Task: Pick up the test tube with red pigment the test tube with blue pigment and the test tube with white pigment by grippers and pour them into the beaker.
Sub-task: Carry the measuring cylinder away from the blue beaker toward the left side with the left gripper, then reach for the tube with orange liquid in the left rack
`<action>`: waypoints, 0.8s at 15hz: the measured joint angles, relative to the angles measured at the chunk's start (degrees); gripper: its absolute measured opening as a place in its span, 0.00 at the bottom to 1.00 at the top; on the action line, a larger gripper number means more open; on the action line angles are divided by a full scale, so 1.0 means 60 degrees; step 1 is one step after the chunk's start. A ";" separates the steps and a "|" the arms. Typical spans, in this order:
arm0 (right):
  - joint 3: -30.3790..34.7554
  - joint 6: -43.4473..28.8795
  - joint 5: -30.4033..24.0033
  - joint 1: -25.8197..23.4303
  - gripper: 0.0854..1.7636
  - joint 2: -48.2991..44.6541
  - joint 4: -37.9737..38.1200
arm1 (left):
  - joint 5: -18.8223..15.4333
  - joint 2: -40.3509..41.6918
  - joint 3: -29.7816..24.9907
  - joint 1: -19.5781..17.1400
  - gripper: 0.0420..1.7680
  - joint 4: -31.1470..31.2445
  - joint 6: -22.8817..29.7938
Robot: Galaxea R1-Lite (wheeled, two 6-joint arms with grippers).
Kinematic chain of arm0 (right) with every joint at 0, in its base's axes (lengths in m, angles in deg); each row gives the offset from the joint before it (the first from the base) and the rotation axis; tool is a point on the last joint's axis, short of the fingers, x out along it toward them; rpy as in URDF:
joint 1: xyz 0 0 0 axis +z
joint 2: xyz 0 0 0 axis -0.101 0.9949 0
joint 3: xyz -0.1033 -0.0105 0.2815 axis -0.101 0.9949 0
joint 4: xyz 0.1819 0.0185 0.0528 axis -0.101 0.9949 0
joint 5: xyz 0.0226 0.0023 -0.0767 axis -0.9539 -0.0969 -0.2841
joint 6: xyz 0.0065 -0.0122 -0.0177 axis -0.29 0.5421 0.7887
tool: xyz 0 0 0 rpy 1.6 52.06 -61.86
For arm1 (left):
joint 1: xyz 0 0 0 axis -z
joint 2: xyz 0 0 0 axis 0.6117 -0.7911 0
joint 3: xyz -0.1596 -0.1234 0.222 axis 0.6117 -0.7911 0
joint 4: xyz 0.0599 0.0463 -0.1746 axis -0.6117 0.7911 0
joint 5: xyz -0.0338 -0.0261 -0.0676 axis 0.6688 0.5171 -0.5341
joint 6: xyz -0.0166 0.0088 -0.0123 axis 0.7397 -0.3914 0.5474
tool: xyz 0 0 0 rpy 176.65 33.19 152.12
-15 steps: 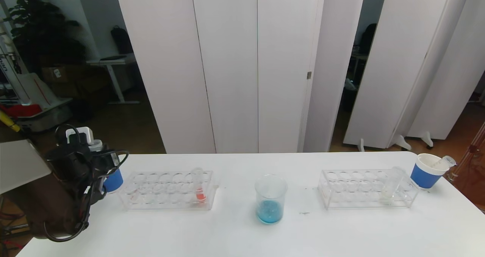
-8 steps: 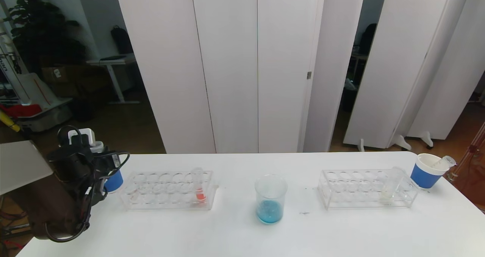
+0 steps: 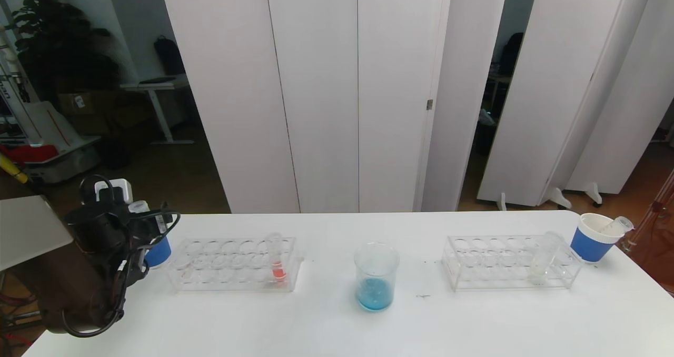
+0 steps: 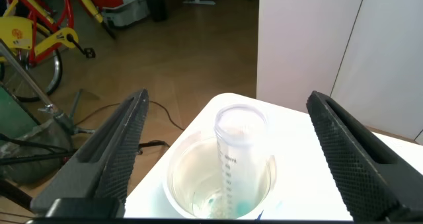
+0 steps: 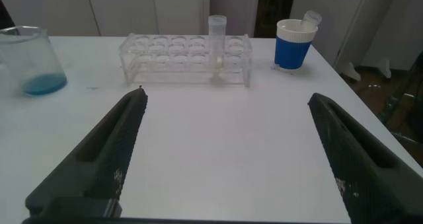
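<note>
My left gripper [image 3: 152,225] [image 4: 229,97] hangs open over a blue cup [image 3: 158,253] with a white inside [image 4: 177,184] at the table's far left corner. A clear test tube [image 4: 239,159] with only a trace of blue at its bottom stands loose in that cup, between the wide jaws and touching neither. The beaker [image 3: 375,277] [image 5: 26,59] at mid-table holds blue pigment. The red-pigment tube [image 3: 276,262] stands in the left rack [image 3: 231,265]. The white-pigment tube [image 3: 542,257] [image 5: 217,47] stands in the right rack [image 3: 505,262]. My right gripper [image 5: 227,97] is open over bare table and out of the head view.
A second blue cup [image 3: 592,237] [image 5: 293,45] with an empty tube [image 3: 618,224] leaning in it stands at the table's far right corner. White folding screens stand behind the table. The left cup sits close to the table's corner edge.
My left gripper has opened and let go of the tube, which now stands free in the left cup. The right gripper has not moved.
</note>
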 joint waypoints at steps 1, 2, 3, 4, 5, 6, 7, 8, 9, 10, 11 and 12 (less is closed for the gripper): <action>0.0000 0.0004 0.0000 0.0000 0.99 0.0000 0.0004 | -0.0004 0.0000 0.0000 -0.0008 0.99 -0.0004 0.0037; 0.0000 -0.0004 0.0002 0.0000 0.99 0.0000 0.0000 | -0.0037 0.0002 0.0000 -0.0012 0.99 -0.0008 0.0055; 0.0000 0.0000 0.0002 0.0000 0.99 0.0000 0.0004 | -0.0077 0.0006 0.0000 -0.0030 0.99 -0.0008 0.0059; 0.0000 0.0000 0.0002 0.0000 0.99 0.0000 0.0000 | -0.0083 0.0028 0.0000 -0.0045 0.99 -0.0008 0.0037; 0.0000 0.0000 0.0002 0.0000 0.99 0.0000 0.0004 | -0.0110 0.0069 -0.0022 -0.0045 0.99 -0.0004 -0.0008; 0.0000 0.0000 0.0002 0.0000 0.99 0.0000 0.0000 | -0.0189 0.0130 -0.0055 -0.0051 0.99 0.0010 -0.0041; 0.0000 0.0000 0.0002 0.0000 0.99 0.0000 0.0000 | -0.0307 0.0248 -0.0128 -0.0051 0.99 0.0079 -0.0055; 0.0000 0.0000 0.0002 0.0000 0.99 0.0000 0.0004 | -0.0455 0.0406 -0.0230 -0.0051 0.99 0.0148 -0.0055; 0.0000 0.0000 0.0002 0.0000 0.99 0.0000 0.0004 | -0.0642 0.0618 -0.0386 -0.0051 0.99 0.0171 -0.0059; 0.0000 0.0000 -0.0004 0.0000 0.99 0.0000 0.0000 | -0.0864 0.0902 -0.0620 -0.0051 0.99 0.0189 -0.0063; 0.0000 0.0000 0.0002 0.0000 0.99 0.0000 0.0004 | -0.1065 0.1209 -0.0884 -0.0049 0.99 0.0201 -0.0063; 0.0000 0.0000 0.0002 0.0000 0.99 0.0000 0.0004 | -0.1245 0.1573 -0.1199 -0.0049 0.99 0.0230 -0.0065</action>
